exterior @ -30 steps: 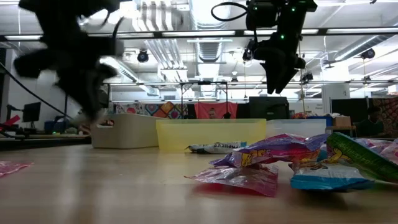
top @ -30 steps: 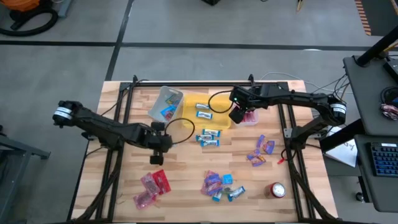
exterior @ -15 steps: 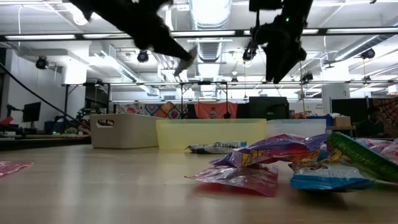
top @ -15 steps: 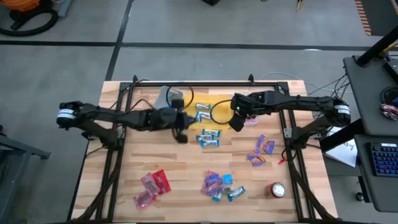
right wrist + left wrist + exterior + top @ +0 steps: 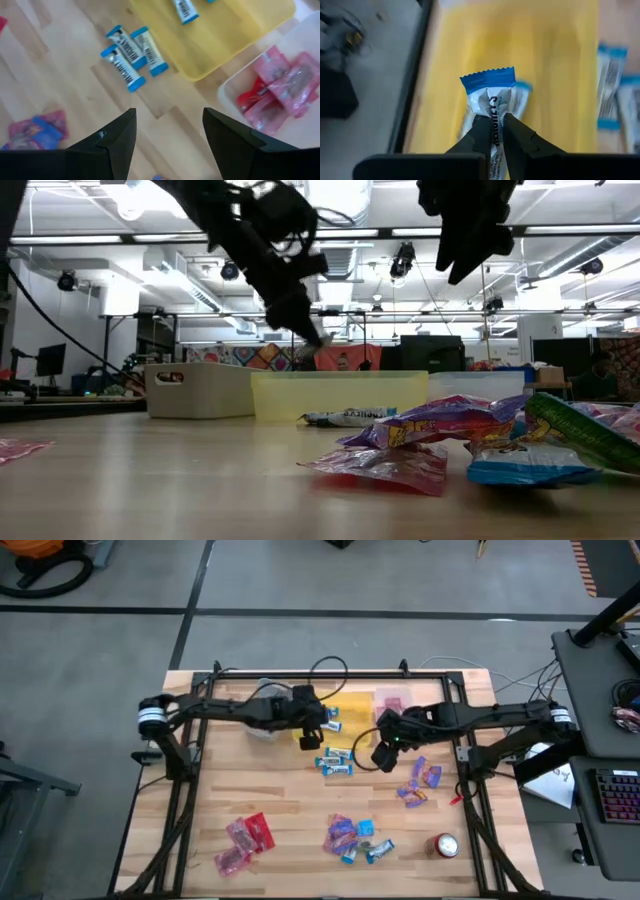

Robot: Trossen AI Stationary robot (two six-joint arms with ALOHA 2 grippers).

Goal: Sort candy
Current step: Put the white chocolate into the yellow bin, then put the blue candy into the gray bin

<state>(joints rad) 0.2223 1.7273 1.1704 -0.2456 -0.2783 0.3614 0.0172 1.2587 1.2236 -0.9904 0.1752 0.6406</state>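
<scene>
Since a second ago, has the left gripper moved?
Yes. In the high view the left gripper, shut on a blue-and-white candy, has swung from the bare wood toward the table's far side, and is now over the yellow bin.

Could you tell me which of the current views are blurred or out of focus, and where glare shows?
Left wrist view: the blue-and-white candy in the left gripper is fairly sharp, the yellow bin behind it soft. Right wrist view: slightly blurred throughout, the right gripper open. Low view: bright ceiling lights glare; the near wrappers look soft. High view: evenly lit, sharp.
</scene>
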